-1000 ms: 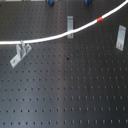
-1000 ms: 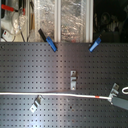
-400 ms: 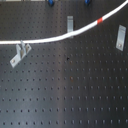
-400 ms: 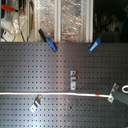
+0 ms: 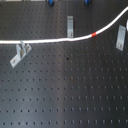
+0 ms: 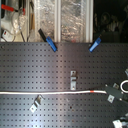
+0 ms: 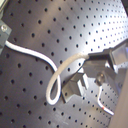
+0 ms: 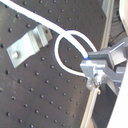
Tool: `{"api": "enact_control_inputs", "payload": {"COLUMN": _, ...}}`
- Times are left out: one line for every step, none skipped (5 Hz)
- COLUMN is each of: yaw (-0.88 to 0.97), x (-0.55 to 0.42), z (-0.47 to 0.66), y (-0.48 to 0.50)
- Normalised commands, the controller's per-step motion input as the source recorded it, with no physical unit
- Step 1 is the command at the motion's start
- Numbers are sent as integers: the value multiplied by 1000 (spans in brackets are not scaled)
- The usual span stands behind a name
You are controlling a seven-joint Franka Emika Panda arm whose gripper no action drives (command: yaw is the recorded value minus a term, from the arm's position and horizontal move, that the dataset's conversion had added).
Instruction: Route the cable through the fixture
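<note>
Black pegboard covers the desk (image 5: pixel 65 95) in both exterior views. A white cable (image 5: pixel 50 40) crosses it from 9 o'clock toward 2 o'clock in the first exterior view, its red band (image 5: pixel 96 34) just past the upright metal bracket (image 5: pixel 70 26). Another bracket (image 5: pixel 19 53) stands just below the line near 9 o'clock. In the second wrist view the cable (image 8: pixel 65 42) loops into the tool (image 8: pixel 95 70), which looks clamped on it.

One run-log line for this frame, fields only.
cable: across board, held up at right, beside three clips, red band | gripper: shut on cable partway along | routing: not yet done
</note>
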Motion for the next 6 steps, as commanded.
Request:
{"api": "enact_control_inputs", "payload": {"yaw": 300, "x": -443, "z": 1, "y": 134}}
{"api": "enact_control_inputs", "payload": {"yaw": 577, "x": -368, "z": 0, "y": 165}}
{"api": "enact_control_inputs", "payload": {"yaw": 783, "x": -176, "z": 63, "y": 203}}
{"api": "enact_control_inputs", "payload": {"yaw": 843, "x": -161, "z": 35, "y": 153}}
{"api": "enact_control_inputs", "payload": {"yaw": 788, "x": -201, "z": 1, "y": 152}}
{"api": "enact_control_inputs", "payload": {"yaw": -291, "x": 302, "z": 130, "y": -263}}
